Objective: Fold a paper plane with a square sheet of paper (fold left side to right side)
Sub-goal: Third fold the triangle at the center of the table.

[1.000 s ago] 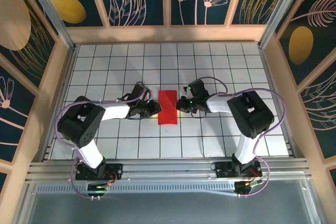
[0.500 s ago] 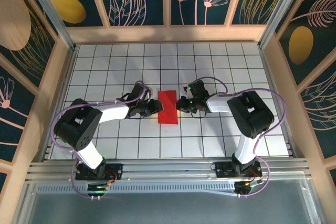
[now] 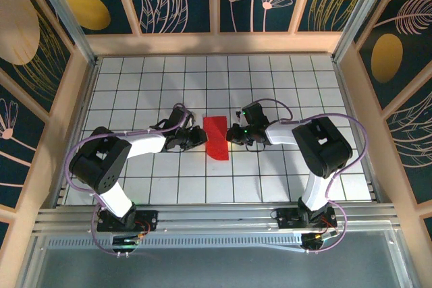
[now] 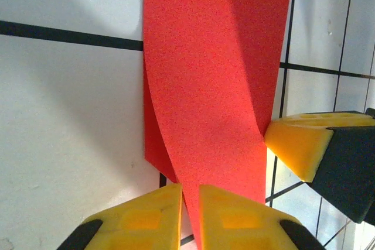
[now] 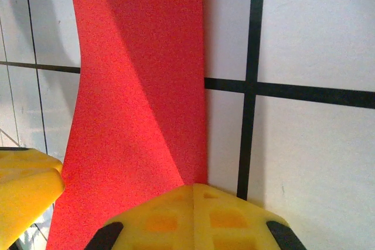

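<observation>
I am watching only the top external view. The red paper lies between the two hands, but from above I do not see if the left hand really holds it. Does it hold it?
Observer: Not yet. In the left wrist view the yellow fingers of the left hand are almost together, and the square sheet of paper runs into the thin gap between them.
Operator: Is the paper flat there?
Observer: No. The upper layer rises and twists over a lower red layer that lies on the table.
Operator: And the right hand?
Observer: In the right wrist view the right hand is shut, with its tips over the paper's edge.
</observation>
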`<action>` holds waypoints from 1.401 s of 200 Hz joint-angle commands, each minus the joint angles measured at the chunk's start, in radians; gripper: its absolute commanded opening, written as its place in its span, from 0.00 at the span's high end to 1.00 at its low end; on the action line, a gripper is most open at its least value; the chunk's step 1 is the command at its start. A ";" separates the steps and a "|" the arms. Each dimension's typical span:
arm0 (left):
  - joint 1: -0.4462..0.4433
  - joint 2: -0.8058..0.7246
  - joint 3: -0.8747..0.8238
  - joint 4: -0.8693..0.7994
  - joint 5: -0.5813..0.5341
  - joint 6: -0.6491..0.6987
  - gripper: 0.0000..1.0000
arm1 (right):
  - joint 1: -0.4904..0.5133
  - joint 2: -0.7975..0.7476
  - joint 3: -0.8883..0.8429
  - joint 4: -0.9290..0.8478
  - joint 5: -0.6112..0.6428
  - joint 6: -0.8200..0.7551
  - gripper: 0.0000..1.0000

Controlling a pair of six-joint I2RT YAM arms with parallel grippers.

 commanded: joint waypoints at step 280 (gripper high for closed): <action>-0.029 -0.074 -0.044 0.060 0.041 -0.249 1.00 | 0.608 -0.236 -0.138 0.056 0.903 -0.552 0.32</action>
